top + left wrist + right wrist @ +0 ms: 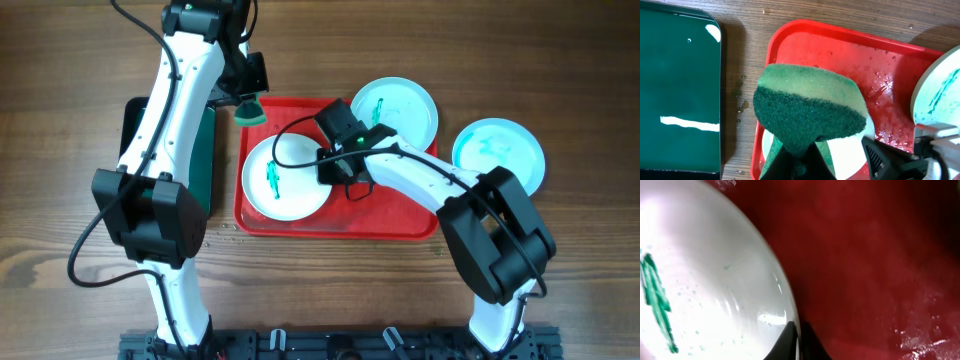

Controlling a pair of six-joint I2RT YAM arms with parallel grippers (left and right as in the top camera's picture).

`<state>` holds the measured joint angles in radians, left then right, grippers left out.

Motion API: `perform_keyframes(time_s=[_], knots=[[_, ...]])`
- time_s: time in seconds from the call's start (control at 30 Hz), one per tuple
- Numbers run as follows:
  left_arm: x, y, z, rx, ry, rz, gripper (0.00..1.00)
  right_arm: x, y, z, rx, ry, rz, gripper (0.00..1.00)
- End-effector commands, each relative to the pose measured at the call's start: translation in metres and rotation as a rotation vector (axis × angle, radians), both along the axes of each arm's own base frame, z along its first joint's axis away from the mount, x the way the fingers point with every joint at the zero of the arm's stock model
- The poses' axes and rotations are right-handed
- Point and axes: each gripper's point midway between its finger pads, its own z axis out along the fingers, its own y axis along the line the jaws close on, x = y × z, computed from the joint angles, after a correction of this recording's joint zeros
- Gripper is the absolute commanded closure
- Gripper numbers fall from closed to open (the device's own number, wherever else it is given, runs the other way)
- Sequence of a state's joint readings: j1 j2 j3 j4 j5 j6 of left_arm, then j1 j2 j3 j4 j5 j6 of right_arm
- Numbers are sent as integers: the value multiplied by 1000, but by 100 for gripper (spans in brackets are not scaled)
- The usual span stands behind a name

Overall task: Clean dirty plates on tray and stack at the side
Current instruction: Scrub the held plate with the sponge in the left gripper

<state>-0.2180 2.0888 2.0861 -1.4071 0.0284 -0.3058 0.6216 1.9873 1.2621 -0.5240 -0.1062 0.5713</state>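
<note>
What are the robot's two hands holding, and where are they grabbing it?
The left hand pinches a green sponge by its bottom edge. The right hand pinches the rim of the white plate.

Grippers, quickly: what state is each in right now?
Left gripper: closed, holding the green scouring sponge.
Right gripper: closed, pinching the rim of the white plate on the red tray.

I see a red tray (390, 224) mid-bench, and its white plate (300, 190) is streaked teal. Toward the far edge, a second white plate (400, 110) shows teal smears, as does the aqua plate (500, 155) rightward. The sponge (810, 112) is light green over dark green. The left tray (680, 75) is dark green, and the bench (60, 60) is brown wood-grain.
</note>
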Motion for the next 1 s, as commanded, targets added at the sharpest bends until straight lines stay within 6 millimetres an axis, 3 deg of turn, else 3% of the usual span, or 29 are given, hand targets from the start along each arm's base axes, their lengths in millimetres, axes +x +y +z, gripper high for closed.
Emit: perform_keyframes(time_s=[0.0,0.13,0.3,0.6,0.7,0.77,0.9,0.97], knots=[[-5,-1,5,-6,3,9,96,-3,-4,-10,12,47,-44,96],[-22,3,-18,13,89,9,96,-1,-4,-9,29,62,-105,95],[-46,2,-63,30,199,-2,96,1,-8,-9,56,84,-136,96],[-69,-46,-163,-31,155,-115,96,2,-8,-9,57,78,-119,96],[-87,-46,-188,-18,168,-135,96,3,-8,-9,52,69,-106,96],[-101,-45,-189,-28,222,-169,96,3,-9,-9,49,67,-105,96],[-153,-80,-169,-328,375,-524,96,4,-9,-9,47,64,-106,96],[-163,-78,-166,-340,404,-575,96,4,-9,-9,47,65,-106,96]])
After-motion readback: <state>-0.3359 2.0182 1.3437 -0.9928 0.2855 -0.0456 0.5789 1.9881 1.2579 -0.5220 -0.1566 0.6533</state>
